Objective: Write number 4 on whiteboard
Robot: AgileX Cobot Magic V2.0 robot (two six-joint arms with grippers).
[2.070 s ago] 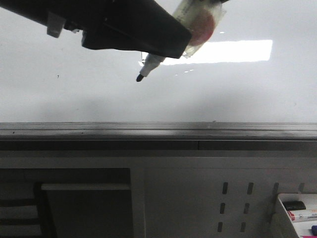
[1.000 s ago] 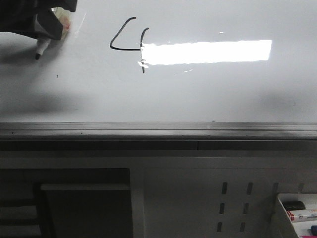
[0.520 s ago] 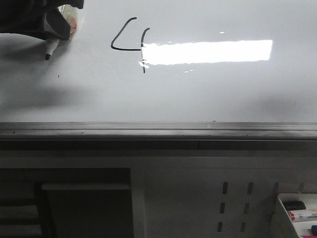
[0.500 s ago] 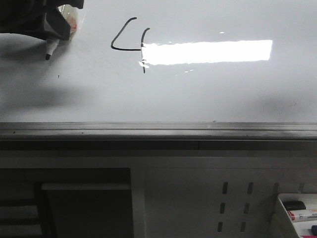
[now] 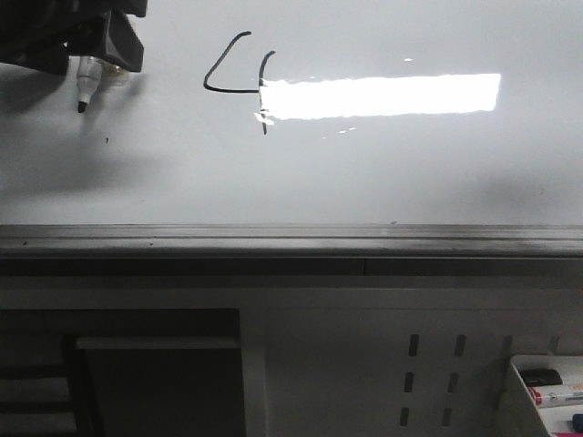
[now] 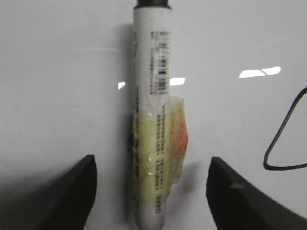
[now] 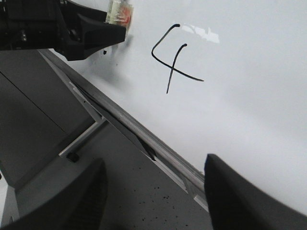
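Note:
The number 4 [image 5: 223, 90] is drawn in thin black line at the upper left of the whiteboard [image 5: 364, 173], its vertical stroke meeting the bright reflection. It also shows in the right wrist view [image 7: 171, 71], and part of its hook in the left wrist view [image 6: 283, 132]. My left gripper [image 5: 100, 50] is at the top left corner, well left of the 4. A white taped marker [image 6: 151, 120] lies between its wide-apart fingers without touching them, tip [image 5: 82, 106] pointing down. My right gripper [image 7: 153, 191] is open and empty outside the front view.
A grey metal rail [image 5: 291, 238] runs along the board's lower edge. Below it is a grey perforated panel [image 5: 428, 373]. A white tray [image 5: 521, 401] with spare markers sits at the bottom right.
The 4 has appeared since the oldest frame, where the marker was at that spot. The left gripper has gone left from it, and the marker now hangs more vertically.

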